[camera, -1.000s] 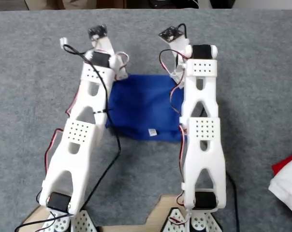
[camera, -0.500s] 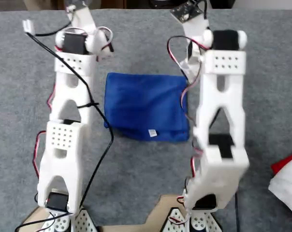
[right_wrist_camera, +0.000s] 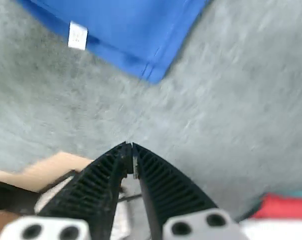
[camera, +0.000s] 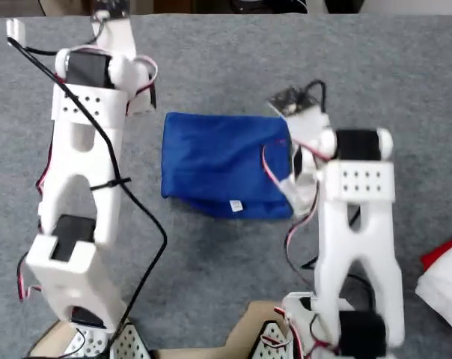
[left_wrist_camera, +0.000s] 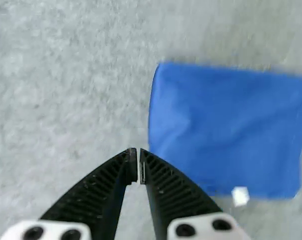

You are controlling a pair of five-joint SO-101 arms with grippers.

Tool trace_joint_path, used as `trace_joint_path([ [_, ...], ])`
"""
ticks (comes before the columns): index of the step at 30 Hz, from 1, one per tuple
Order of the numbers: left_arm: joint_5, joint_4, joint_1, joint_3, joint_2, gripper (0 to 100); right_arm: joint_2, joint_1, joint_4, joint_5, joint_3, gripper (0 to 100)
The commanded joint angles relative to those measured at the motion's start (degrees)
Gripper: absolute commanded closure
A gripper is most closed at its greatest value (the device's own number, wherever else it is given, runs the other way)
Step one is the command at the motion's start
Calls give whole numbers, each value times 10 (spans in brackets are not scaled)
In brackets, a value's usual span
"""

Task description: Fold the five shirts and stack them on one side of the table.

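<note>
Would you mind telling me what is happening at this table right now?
A blue fabric shirt lies folded in the middle of the grey felt table, between two robot arms. Neither holds it: the left pincer and right pincer are both shut and empty, off the shirt. Red and white cloth waits at the table's edge.

Place: robotics lab bench.
Worktop: grey felt cover.
Rig: white left arm and right arm on wood base.
Wiring: exposed cable.
</note>
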Motion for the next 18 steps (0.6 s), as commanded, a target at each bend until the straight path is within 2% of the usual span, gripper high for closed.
trace_joint_path([
  [1, -26, 5, -22, 100, -48, 971, -46, -4, -2, -193, 56, 993],
  [5, -28, -4, -83, 169, -46, 971, -18, -9, -58, -393, 72, 970],
  [11, -29, -40, -178, 239, -47, 971, 75, -28, -110, -578, 51, 687],
  [14, -44, -40, -206, 254, -49, 972, 125, -56, -152, -658, 29, 667],
  [18, -60, -37, -234, 254, -50, 972, 189, -102, -192, -724, -27, 666],
])
